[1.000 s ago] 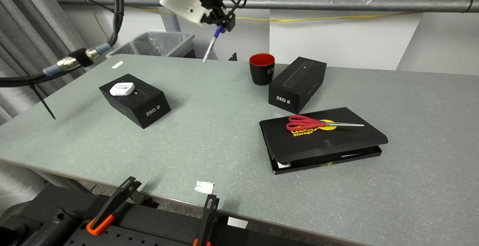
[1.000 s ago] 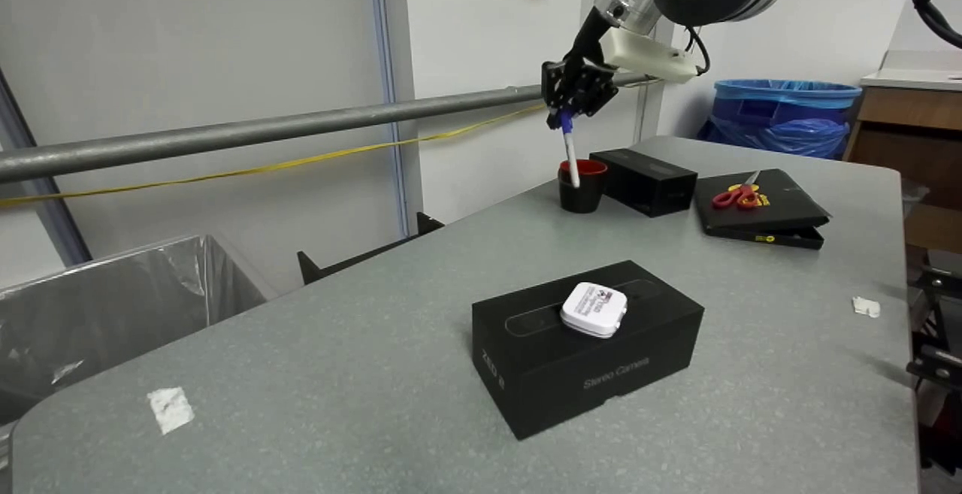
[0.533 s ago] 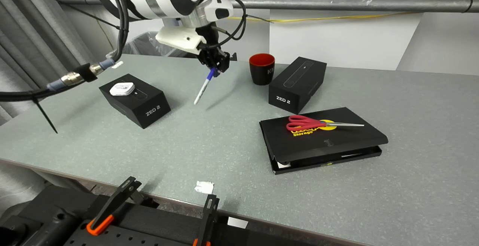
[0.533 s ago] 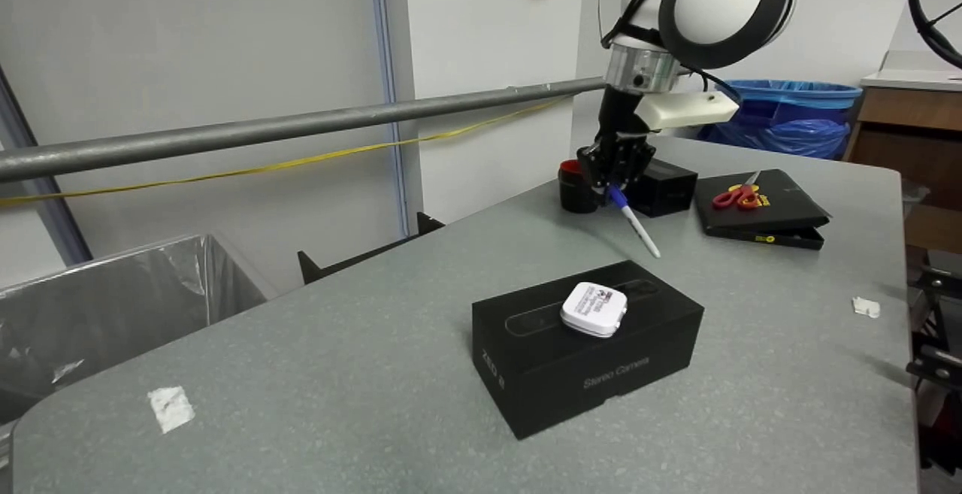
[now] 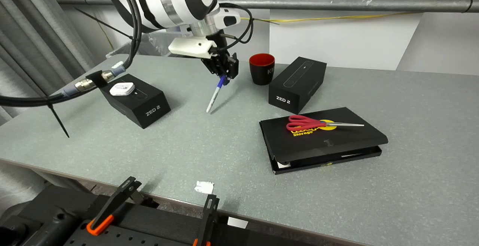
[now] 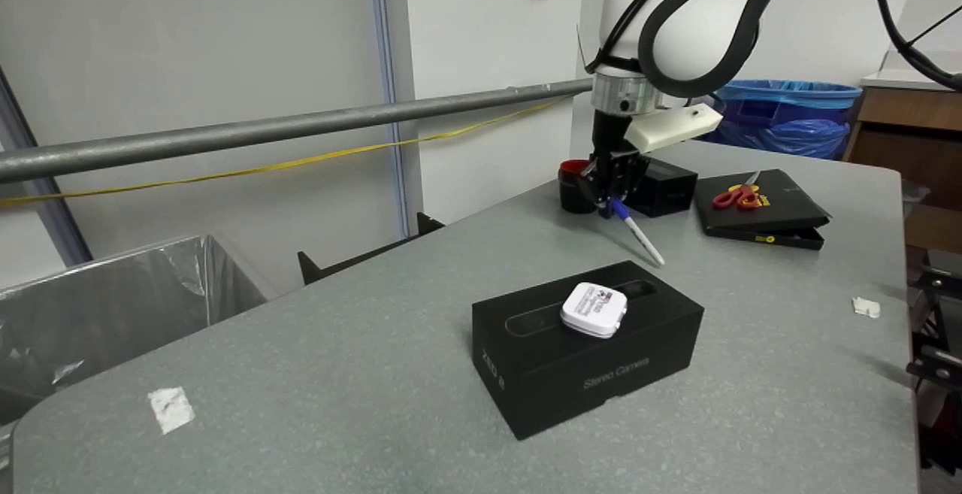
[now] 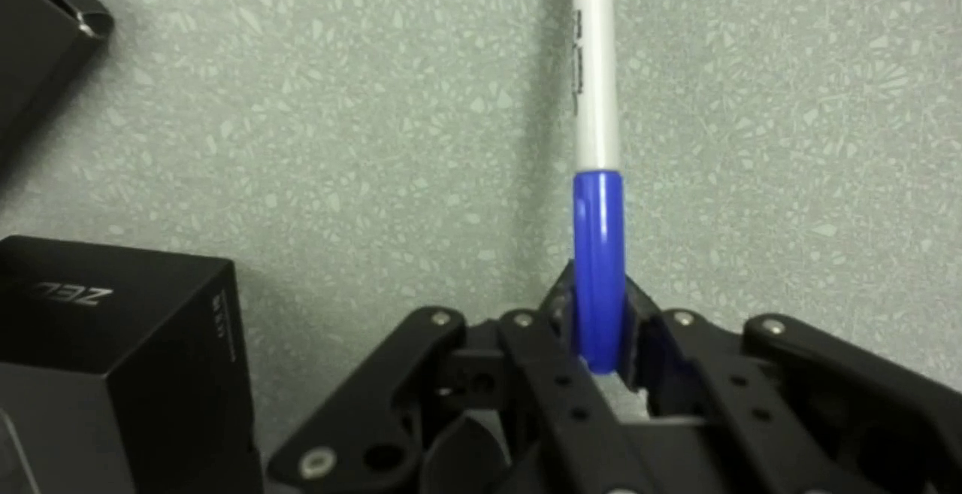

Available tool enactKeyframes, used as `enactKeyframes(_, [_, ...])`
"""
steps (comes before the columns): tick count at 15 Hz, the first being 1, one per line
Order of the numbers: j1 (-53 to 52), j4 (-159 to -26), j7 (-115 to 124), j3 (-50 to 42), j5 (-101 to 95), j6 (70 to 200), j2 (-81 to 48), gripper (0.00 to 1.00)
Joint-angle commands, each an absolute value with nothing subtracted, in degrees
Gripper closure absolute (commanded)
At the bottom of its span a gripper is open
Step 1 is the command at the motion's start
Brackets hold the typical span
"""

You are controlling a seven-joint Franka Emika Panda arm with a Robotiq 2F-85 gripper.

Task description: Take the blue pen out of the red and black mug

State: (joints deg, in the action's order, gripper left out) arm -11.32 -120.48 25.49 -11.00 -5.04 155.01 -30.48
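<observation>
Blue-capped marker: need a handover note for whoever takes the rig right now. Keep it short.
Gripper: closed on the blue-capped marker at its cap end, above the grey table.
Marker: outside the mug, tilted; can't tell whether its lower end touches the table.
Black mug with red interior: upright on the table, beside a ZED 2 box.
Done: marker is out of the mug.
Left: probably just set it down and release; the task names no drop spot.

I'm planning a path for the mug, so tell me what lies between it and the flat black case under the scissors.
A black ZED 2 box lies between the mug and the flat black case; both exterior views show it.
</observation>
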Motion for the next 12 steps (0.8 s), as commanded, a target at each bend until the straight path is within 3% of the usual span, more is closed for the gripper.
enactKeyframes(1, [-14.02,-117.98,28.59,-13.53,-7.69,154.66,-32.14,0.66])
enactKeyframes(10, [-16.22,-117.58,30.80,-15.91,-9.15,156.38,-31.07,0.01])
enactKeyframes(12, [-16.24,-117.44,31.35,-16.28,-9.06,156.94,-30.53,0.00])
